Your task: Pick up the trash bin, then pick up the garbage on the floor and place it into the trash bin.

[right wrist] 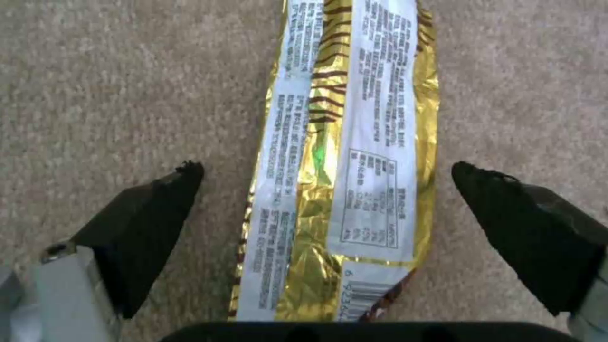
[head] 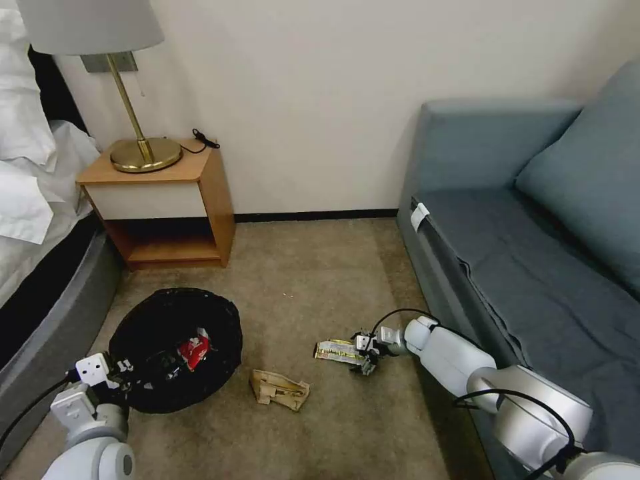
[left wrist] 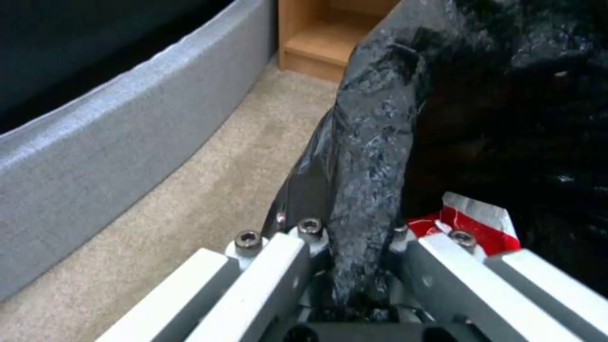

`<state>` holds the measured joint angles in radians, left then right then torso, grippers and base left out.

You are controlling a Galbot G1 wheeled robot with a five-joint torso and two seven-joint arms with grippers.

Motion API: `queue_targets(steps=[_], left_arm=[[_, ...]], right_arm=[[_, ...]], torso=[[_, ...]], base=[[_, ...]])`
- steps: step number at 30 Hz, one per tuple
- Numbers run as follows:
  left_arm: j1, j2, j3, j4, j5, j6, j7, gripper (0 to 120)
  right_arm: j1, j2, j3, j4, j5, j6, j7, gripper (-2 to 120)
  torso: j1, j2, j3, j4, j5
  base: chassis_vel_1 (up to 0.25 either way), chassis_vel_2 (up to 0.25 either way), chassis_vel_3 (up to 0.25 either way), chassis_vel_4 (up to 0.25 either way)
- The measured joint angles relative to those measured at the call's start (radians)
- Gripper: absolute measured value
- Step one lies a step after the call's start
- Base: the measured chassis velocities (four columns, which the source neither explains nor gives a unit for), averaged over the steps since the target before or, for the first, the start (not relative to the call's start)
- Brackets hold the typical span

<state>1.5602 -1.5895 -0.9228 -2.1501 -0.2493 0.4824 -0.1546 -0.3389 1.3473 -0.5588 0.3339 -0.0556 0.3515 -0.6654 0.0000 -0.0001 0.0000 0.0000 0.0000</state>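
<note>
- Left hand (head: 123,369) sits low at the near left of the head view, clamped on the rim of the trash bin (head: 175,347); in the left wrist view its fingers (left wrist: 266,270) close on a fold of the glossy black bag (left wrist: 374,156) that lines the bin.
- Just beyond that hand, inside the bin, lies a red snack wrapper (head: 194,351), red and white against the black plastic; it also shows close to the hand in the left wrist view (left wrist: 472,223).
- Outward of the left hand runs the grey padded bed base (left wrist: 95,142), and past the bin stands a wooden nightstand (head: 163,203) carrying a brass lamp (head: 137,137).
- Between the two hands, on the beige-brown carpet floor (head: 320,280), lies a crumpled tan paper packet (head: 279,389), apart from the bin and from both hands.
- Right hand (head: 365,352) is down at the floor beside the blue-grey sofa (head: 533,220), opened wide, gripping nothing.
- In the right wrist view its two black fingertips (right wrist: 152,213) stand on either side of a flat gold-and-white wrapper (right wrist: 345,161), which lies on the carpet between them with a gap at each side; in the head view the wrapper (head: 339,351) stretches from this hand toward the left.
</note>
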Motion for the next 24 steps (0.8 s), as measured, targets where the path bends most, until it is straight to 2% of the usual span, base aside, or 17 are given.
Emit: queue_targets(steps=[9, 12, 24], left_arm=[[0.003, 0.001, -0.001, -0.003, 0.000, -0.003, 0.000, 1], [0.007, 0.001, -0.001, -0.006, -0.001, -0.006, -0.001, 1], [0.013, 0.001, -0.004, -0.018, -0.002, -0.010, 0.002, 1]], right_arm=[[0.000, 0.003, 0.003, -0.004, -0.003, -0.003, 0.014, 96], [-0.003, 0.005, 0.003, -0.007, -0.007, -0.004, 0.017, 82], [-0.009, 0.011, 0.004, -0.008, -0.008, -0.008, 0.030, 62]], torso=[[0.000, 0.000, 0.000, 0.0000, 0.0000], [0.000, 0.000, 0.000, -0.0002, -0.0005], [0.000, 0.000, 0.000, -0.0005, -0.0007]], base=[[0.000, 0.000, 0.000, 0.000], [0.000, 0.000, 0.000, 0.000], [0.000, 0.000, 0.000, 0.000]])
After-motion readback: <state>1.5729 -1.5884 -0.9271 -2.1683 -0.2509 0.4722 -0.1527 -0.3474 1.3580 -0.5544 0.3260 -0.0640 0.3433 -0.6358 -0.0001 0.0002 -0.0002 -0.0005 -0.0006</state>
